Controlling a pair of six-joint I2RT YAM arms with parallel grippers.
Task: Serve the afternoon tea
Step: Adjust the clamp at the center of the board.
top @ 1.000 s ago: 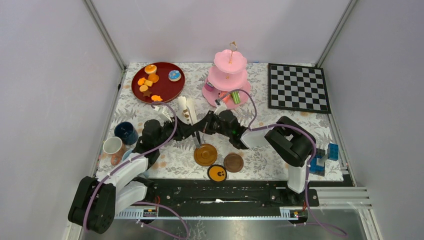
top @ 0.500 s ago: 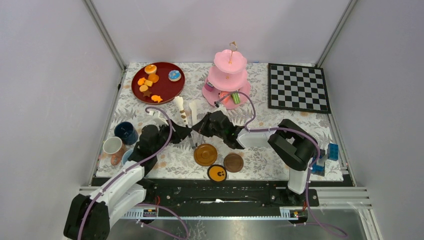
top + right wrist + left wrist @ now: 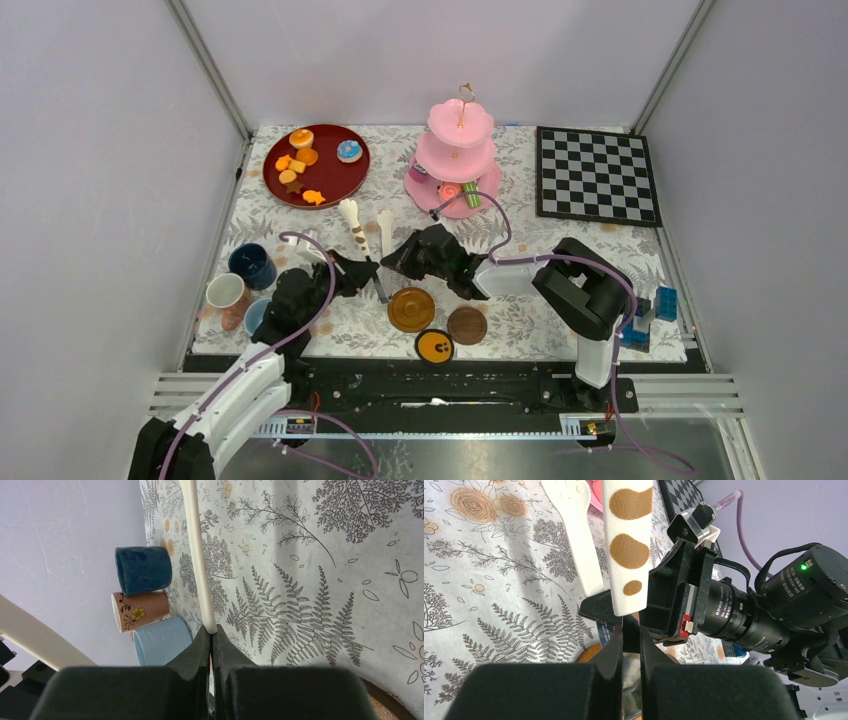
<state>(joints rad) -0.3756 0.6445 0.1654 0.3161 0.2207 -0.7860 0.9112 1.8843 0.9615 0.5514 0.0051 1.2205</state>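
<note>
My left gripper (image 3: pixel 630 626) is shut on the metal handle of a white spoon with brown spots (image 3: pixel 626 545), which sticks out ahead of it. From above, that spotted spoon (image 3: pixel 352 222) lies left of a plain white spoon (image 3: pixel 385 222). My right gripper (image 3: pixel 212 630) is shut on the plain white spoon (image 3: pixel 199 555). Both grippers (image 3: pixel 368 268) (image 3: pixel 402 252) meet mid-table, above a brown saucer (image 3: pixel 411 309). The pink cake stand (image 3: pixel 455 160) is behind, with pastries on its lowest tier. Dark-blue (image 3: pixel 252 265), brown flowered and light-blue (image 3: pixel 258 312) cups stand at the left.
A red plate (image 3: pixel 330 185) with orange pastries, an iced one and a star biscuit sits back left. The chessboard (image 3: pixel 597 175) lies back right, blue blocks (image 3: pixel 645 315) near right. A second saucer (image 3: pixel 466 325) and an orange face disc (image 3: pixel 434 346) lie by the front edge.
My left gripper has shut on the spotted spoon and drawn back toward the near left with it. The right gripper stayed roughly in place with the plain spoon.
</note>
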